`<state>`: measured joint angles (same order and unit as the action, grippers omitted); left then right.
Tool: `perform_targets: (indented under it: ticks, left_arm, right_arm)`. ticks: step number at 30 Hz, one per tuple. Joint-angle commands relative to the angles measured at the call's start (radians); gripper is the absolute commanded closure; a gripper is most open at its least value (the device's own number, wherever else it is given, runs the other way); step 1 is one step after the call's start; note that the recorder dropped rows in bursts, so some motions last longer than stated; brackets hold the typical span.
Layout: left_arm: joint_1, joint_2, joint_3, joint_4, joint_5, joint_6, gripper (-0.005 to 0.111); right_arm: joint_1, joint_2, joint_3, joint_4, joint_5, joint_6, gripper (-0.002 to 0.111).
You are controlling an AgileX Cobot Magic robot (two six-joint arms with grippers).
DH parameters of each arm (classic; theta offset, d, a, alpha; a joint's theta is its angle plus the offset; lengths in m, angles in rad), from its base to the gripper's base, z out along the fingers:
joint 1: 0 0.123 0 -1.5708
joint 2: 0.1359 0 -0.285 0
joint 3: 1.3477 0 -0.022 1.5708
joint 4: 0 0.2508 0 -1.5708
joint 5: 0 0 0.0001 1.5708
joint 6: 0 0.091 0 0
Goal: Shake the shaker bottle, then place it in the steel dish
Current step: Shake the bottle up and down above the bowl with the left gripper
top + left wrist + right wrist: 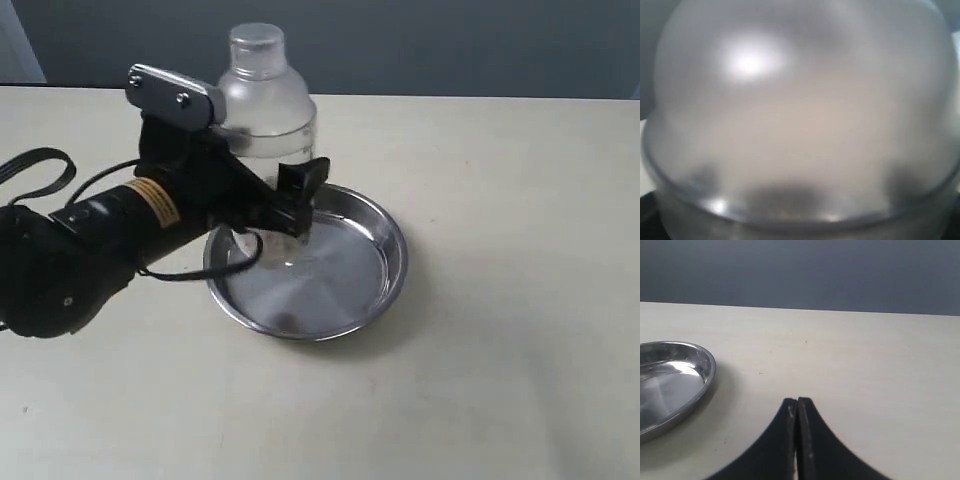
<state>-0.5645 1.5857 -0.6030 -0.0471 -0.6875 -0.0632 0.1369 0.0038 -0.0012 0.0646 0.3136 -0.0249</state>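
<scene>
The frosted shaker bottle (266,112) is upright at the back part of the steel dish (372,272). My left gripper (278,195) is shut on the bottle's lower body, one black finger crossing its front. Whether the bottle's base touches the bottom of the dish I cannot tell. In the left wrist view the blurred dome of the shaker bottle (800,110) fills the picture and hides the fingers. My right gripper (797,404) is shut on nothing, low over the table to the right of the steel dish (675,372), outside the exterior view.
The beige table (500,320) runs wide around the dish, ending at a dark wall behind. A black cable loop (38,168) hangs off the left arm at the far left.
</scene>
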Motion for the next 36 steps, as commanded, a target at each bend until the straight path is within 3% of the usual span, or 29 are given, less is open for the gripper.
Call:
perform_targets:
  ticks: [1,2,4,5,6,8,9,10,12,13,14,16,17,18,19,20,21,23,24,25,26,27,28,30,32,34,36]
  left_arm:
    - [0.003,-0.007,-0.006,-0.524,-0.075,0.137,0.107]
    - [0.001,-0.009,-0.006,-0.425,-0.038,0.109,0.106]
    - [-0.025,-0.034,-0.006,0.185,0.039,0.016,0.106]
    - [-0.027,-0.038,-0.006,0.242,0.039,0.015,0.107]
    - [-0.018,-0.038,-0.006,0.055,0.035,0.063,0.107]
    - [0.019,-0.014,-0.006,-0.606,-0.075,0.221,0.107]
    - [0.021,-0.010,-0.006,-0.695,-0.102,0.174,0.106]
    - [0.021,-0.018,-0.006,-0.543,-0.052,0.145,0.106]
    - [-0.006,-0.045,-0.008,0.161,0.045,0.039,0.106]
    - [-0.010,-0.049,-0.008,0.251,0.038,0.027,0.107]
    - [-0.001,-0.043,-0.008,0.039,0.018,0.069,0.107]
    - [0.019,-0.015,-0.008,-0.537,-0.085,0.112,0.107]
    - [0.021,-0.013,-0.008,-0.554,-0.088,0.077,0.106]
    - [0.019,-0.018,-0.008,-0.349,-0.035,0.070,0.106]
    - [0.005,-0.031,-0.008,0.028,0.017,0.029,0.106]
    - [0.000,-0.038,-0.008,0.274,0.036,0.002,0.107]
    - [-0.002,-0.038,-0.008,0.238,0.036,-0.002,0.107]
    - [0.023,-0.011,-0.008,-0.372,-0.010,0.078,0.107]
    - [0.023,-0.004,-0.008,-0.548,-0.041,0.063,0.106]
    - [0.021,-0.009,-0.008,-0.415,-0.018,0.075,0.106]
    - [0.017,-0.017,-0.008,-0.117,0.003,0.072,0.106]
    - [0.014,-0.030,-0.008,0.070,-0.028,0.045,0.106]
    - [0.015,-0.061,-0.017,0.132,-0.118,-0.018,0.107]
    - [0.015,-0.126,-0.050,0.047,-0.199,-0.044,0.107]
    - [0.015,-0.170,-0.079,-0.048,-0.145,-0.029,0.107]
    - [0.015,-0.106,-0.058,-0.060,-0.015,-0.029,0.106]
    - [0.015,0.004,-0.027,-0.051,-0.039,-0.085,0.106]
  right_arm:
    - [0.004,-0.004,0.001,-0.003,-0.008,-0.001,0.109]
    - [0.004,-0.004,0.001,-0.003,-0.008,-0.001,0.109]
    - [0.004,-0.004,0.001,-0.003,-0.008,-0.001,0.109]
    - [0.004,-0.004,0.001,-0.003,-0.008,-0.001,0.109]
    - [0.004,-0.004,0.001,-0.003,-0.008,-0.001,0.109]
    - [0.004,-0.004,0.001,-0.003,-0.008,-0.001,0.109]
    - [0.004,-0.004,0.001,-0.003,-0.008,-0.001,0.109]
    - [0.004,-0.004,0.001,-0.003,-0.008,-0.001,0.109]
    - [0.004,-0.004,0.001,-0.003,-0.008,-0.001,0.109]
    - [0.004,-0.004,0.001,-0.003,-0.008,-0.001,0.109]
    - [0.004,-0.004,0.001,-0.003,-0.008,-0.001,0.109]
    - [0.004,-0.004,0.001,-0.003,-0.008,-0.001,0.109]
    - [0.004,-0.004,0.001,-0.003,-0.008,-0.001,0.109]
    - [0.004,-0.004,0.001,-0.003,-0.008,-0.001,0.109]
    - [0.004,-0.004,0.001,-0.003,-0.008,-0.001,0.109]
    - [0.004,-0.004,0.001,-0.003,-0.008,-0.001,0.109]
    - [0.004,-0.004,0.001,-0.003,-0.008,-0.001,0.109]
    - [0.004,-0.004,0.001,-0.005,-0.008,-0.001,0.109]
    - [0.004,-0.004,0.001,-0.005,-0.008,-0.001,0.109]
    - [0.004,-0.004,0.001,-0.005,-0.008,-0.001,0.109]
    - [0.004,-0.004,0.001,-0.005,-0.008,-0.001,0.109]
    - [0.004,-0.004,0.001,-0.005,-0.008,-0.001,0.109]
    - [0.004,-0.004,0.001,-0.005,-0.008,-0.001,0.109]
    - [0.004,-0.004,0.001,-0.005,-0.008,-0.001,0.109]
    - [0.004,-0.004,0.001,-0.005,-0.008,-0.001,0.109]
    - [0.004,-0.004,0.001,-0.005,-0.008,-0.001,0.109]
    - [0.004,-0.004,0.001,-0.005,-0.008,-0.001,0.109]
